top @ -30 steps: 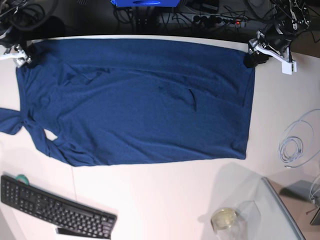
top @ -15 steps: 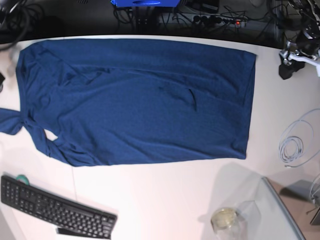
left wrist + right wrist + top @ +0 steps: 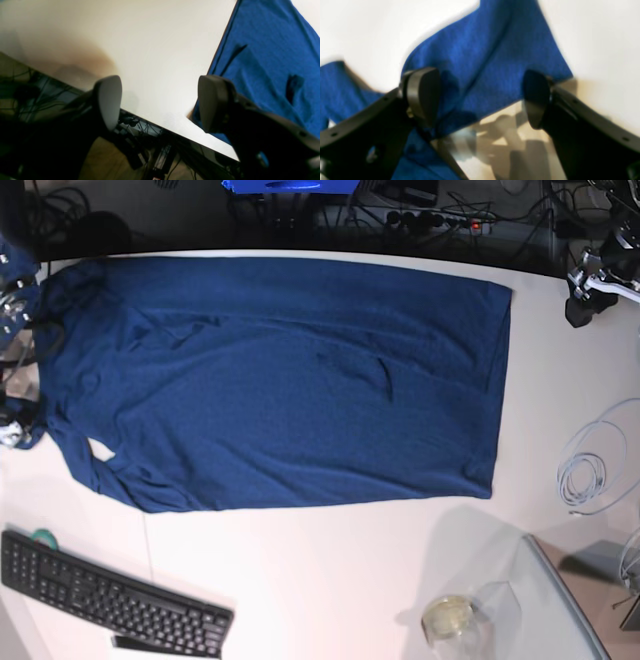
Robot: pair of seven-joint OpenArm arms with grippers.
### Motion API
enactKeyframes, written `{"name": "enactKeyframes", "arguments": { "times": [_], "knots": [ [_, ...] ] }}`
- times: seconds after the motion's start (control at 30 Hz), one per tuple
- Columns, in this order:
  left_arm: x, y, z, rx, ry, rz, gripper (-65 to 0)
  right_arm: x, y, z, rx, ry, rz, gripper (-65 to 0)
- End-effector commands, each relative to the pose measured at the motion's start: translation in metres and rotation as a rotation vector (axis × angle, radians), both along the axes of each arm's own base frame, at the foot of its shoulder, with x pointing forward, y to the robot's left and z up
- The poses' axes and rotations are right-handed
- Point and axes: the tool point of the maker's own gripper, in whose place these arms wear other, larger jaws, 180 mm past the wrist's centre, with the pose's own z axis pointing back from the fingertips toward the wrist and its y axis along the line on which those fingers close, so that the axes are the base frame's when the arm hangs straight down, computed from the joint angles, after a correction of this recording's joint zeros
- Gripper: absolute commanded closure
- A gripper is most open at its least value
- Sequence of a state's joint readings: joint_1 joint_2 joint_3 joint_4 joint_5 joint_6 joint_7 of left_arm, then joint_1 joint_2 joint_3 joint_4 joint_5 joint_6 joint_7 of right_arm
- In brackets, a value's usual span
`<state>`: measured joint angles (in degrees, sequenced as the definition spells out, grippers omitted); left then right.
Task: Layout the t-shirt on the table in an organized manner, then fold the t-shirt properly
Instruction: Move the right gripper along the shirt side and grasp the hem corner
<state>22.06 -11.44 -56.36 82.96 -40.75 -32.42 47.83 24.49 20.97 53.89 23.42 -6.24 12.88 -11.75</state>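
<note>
**Shirt spread flat, both hands off the cloth**

We see the table carrying the t-shirt spread across its far half, its upper edge running along the table's curved rear rim. We judge it lies there because that leaves bare white surface in front for the folding yet to come. The shirt's long axis runs side to side in the base view: the straight hem end faces that view's right, and the sleeve end, bunched and rumpled, faces its left. A few small creases sit near the middle, so we would call the layout nearly done but not tidy.

Our left hand hangs open beyond the hem corner, over the table's rear edge, holding nothing; the cloth lies just beside its one finger. We read that as standing clear of the shirt.

Our right hand is open too, jaws wide, poised above a blue flap at the sleeve end, not gripping it. Whether its fingers touch the fabric we cannot tell.
</note>
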Motion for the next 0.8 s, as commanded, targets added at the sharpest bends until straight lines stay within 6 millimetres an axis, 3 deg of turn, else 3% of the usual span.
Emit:
{"name": "enactKeyframes", "arguments": {
  "times": [0.0,0.07,0.13,0.33,0.43,0.57,0.77],
  "knots": [
    [0.006,0.008,0.012,0.025,-0.037,-0.004,-45.1,0.003,-0.02,0.014,-0.047,-0.005,-0.034,-48.2],
    [0.006,0.009,0.013,0.027,-0.038,-0.004,-45.1,0.001,-0.022,0.012,-0.062,0.005,-0.05,-47.7],
    [0.006,0.009,0.013,0.027,-0.038,-0.004,-45.1,0.001,-0.022,0.013,-0.065,0.002,-0.054,-41.4],
    [0.007,0.009,0.013,0.027,-0.041,-0.004,-45.1,0.002,-0.024,0.014,-0.068,-0.001,-0.056,0.0],
    [0.008,0.009,0.014,0.027,-0.042,-0.004,-45.1,0.008,-0.025,0.019,-0.072,-0.017,-0.051,-0.6],
    [0.009,0.009,0.014,0.027,-0.045,-0.004,-45.1,0.039,-0.02,0.038,-0.135,-0.051,0.031,0.0],
    [0.009,0.009,0.014,0.027,-0.045,-0.004,-45.1,0.09,0.006,0.064,-0.207,-0.087,0.18,0.0]
  ]
}}
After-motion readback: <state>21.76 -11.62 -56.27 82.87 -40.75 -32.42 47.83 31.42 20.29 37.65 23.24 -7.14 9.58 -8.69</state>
